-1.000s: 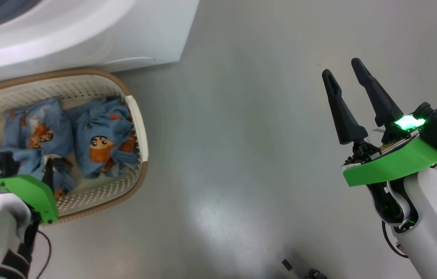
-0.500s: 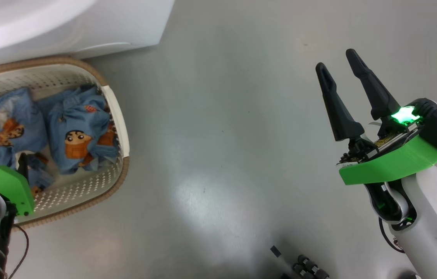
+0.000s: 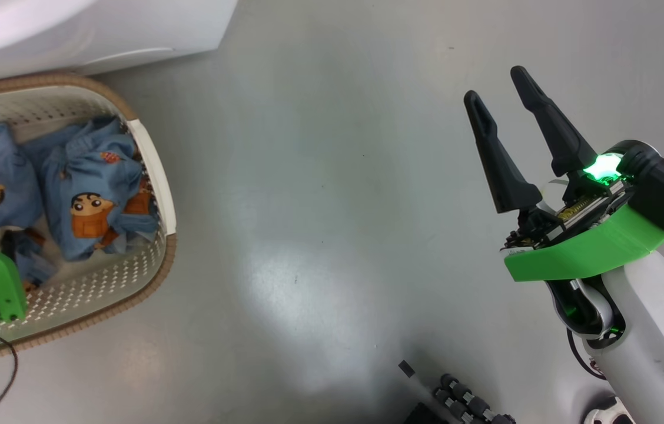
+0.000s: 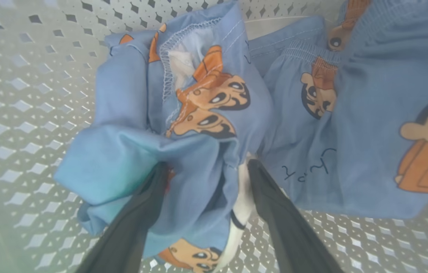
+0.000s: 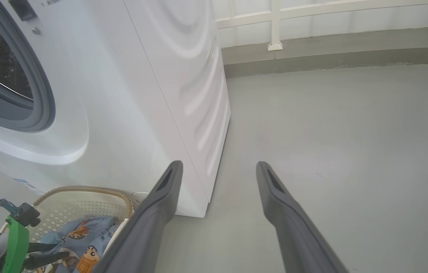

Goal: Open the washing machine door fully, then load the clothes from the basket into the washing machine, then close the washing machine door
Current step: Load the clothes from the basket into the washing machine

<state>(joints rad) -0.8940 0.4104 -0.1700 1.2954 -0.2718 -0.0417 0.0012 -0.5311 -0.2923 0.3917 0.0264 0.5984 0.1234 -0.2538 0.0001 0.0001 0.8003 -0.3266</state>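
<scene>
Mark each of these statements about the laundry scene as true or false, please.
1. Both bundles of clothes lie in the basket. True.
2. The right pincer holds a bundle. False: it is open and empty, above the bare floor.
3. The open fingers of the left pincer stand on either side of a fold of cloth. True.
4. The basket stands on a table. False: it stands on the floor, in front of the washing machine.
</scene>
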